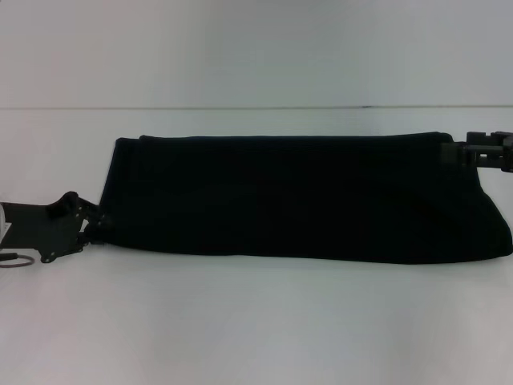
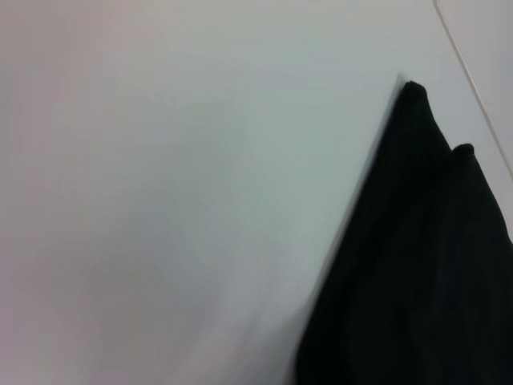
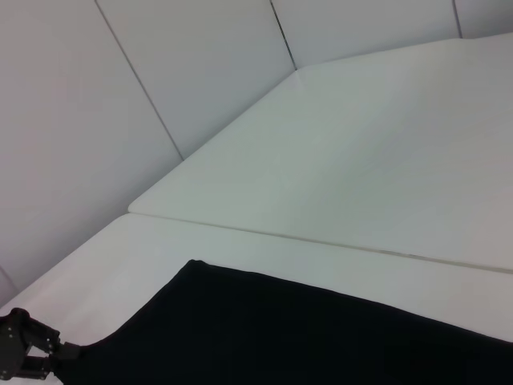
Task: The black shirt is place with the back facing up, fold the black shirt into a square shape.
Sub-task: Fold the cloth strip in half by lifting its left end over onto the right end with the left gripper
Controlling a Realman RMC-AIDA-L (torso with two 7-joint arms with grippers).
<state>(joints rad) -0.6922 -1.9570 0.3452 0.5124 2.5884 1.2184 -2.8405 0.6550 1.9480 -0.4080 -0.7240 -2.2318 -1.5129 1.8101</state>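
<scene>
The black shirt (image 1: 304, 196) lies on the white table (image 1: 256, 321) as a long, plain band folded lengthwise, running from left to right. No lettering shows. My left gripper (image 1: 94, 226) is at the band's near left corner, touching its edge. My right gripper (image 1: 458, 149) is at the band's far right corner, over the cloth. The left wrist view shows a pointed corner of the shirt (image 2: 425, 281) on the table. The right wrist view shows the shirt's far edge (image 3: 280, 337), with the left gripper (image 3: 24, 353) farther off.
A seam (image 1: 256, 107) runs across the table behind the shirt. Grey wall panels (image 3: 120, 96) stand beyond the table's far edge. The shirt's right end reaches the edge of the head view. White table shows in front of the shirt.
</scene>
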